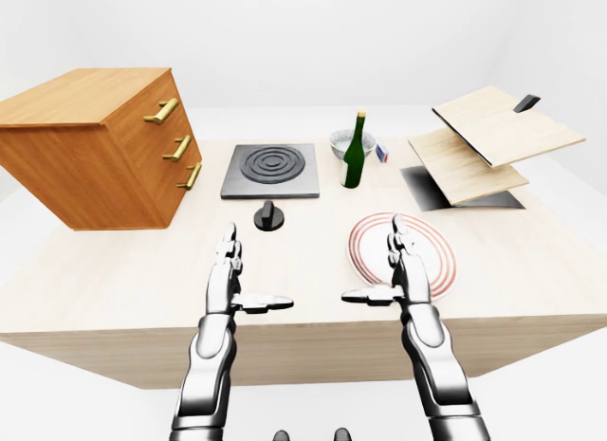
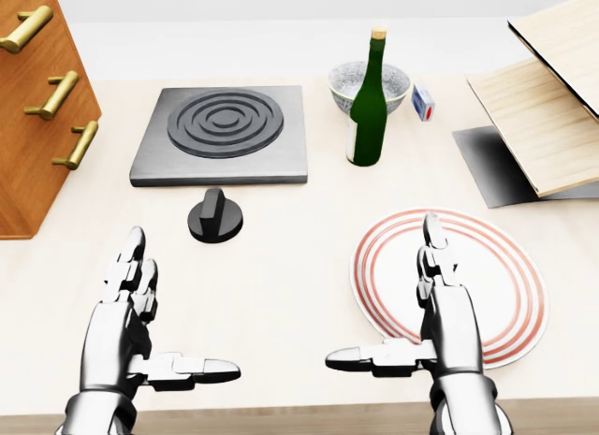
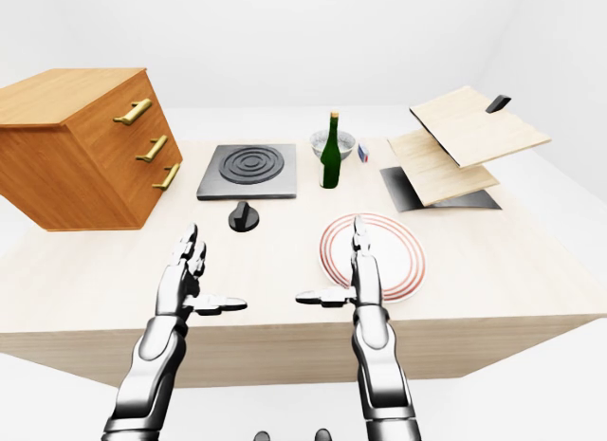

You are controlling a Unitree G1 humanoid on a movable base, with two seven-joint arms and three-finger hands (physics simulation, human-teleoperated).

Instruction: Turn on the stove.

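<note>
A dark grey stove plate with ringed burner lies on the wooden table, upper middle in the head view. Just below it stands its black knob, bar pointing up-down. My left hand hovers open below and left of the knob, fingers straight, thumb out to the right. My right hand is open too, held over the left part of a red-ringed plate. Neither hand touches the knob.
A wooden drawer chest with brass handles stands at the left. A green bottle, a grey bowl and a small box sit right of the stove. Tilted wooden boards over a dark mat fill the right.
</note>
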